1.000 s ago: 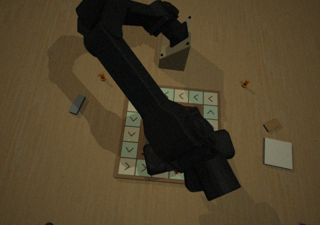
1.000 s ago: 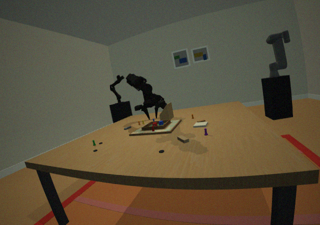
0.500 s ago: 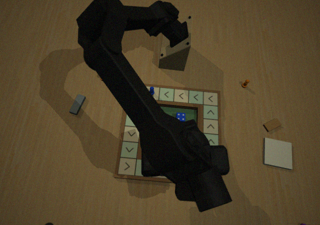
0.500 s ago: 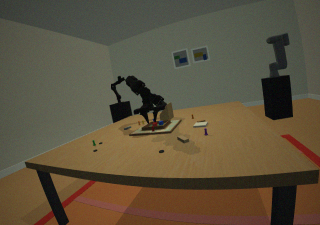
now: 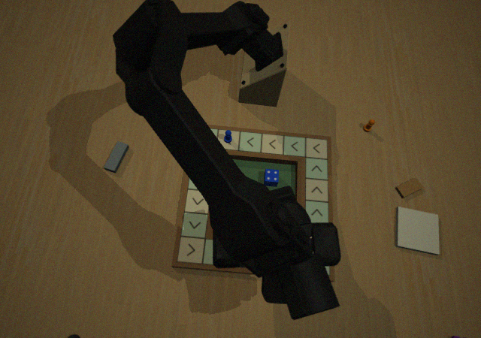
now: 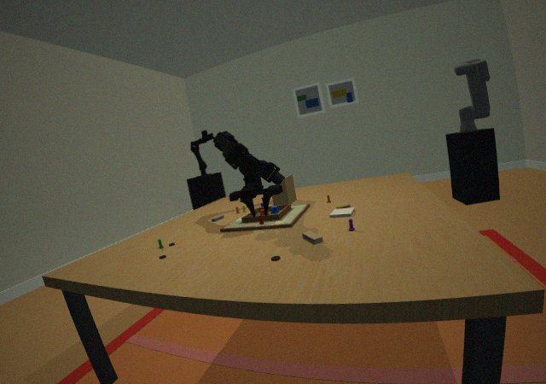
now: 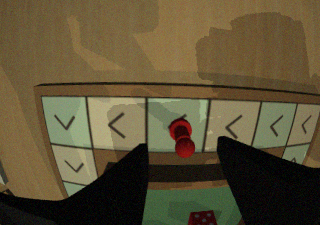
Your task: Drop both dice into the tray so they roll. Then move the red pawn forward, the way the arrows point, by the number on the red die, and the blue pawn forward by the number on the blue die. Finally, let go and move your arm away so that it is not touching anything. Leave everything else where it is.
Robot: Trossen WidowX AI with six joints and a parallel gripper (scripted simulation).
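The red pawn (image 7: 180,130) (image 6: 261,220) stands upright on a green square of the board (image 7: 175,92). My gripper (image 7: 183,147) (image 6: 260,215) is partly open, with one fingertip to each side of the pawn and neither seen touching it. The top view has the fingers and red pawn hidden under the arm. The blue die (image 5: 271,176) (image 6: 274,209) lies in the tray (image 5: 301,182) with four pips up. The red die (image 7: 202,218) lies in the tray, partly cut off at the wrist view's bottom edge. The blue pawn (image 5: 228,136) stands on a pale square in the top row.
An upright panel (image 5: 261,92) stands behind the board. A grey block (image 5: 116,156) lies left; an orange pawn (image 5: 368,125), a brown block (image 5: 409,188) and a white pad (image 5: 418,230) are right. A purple pawn (image 6: 351,225), a green pawn (image 6: 160,244) and another block (image 6: 312,237) also show.
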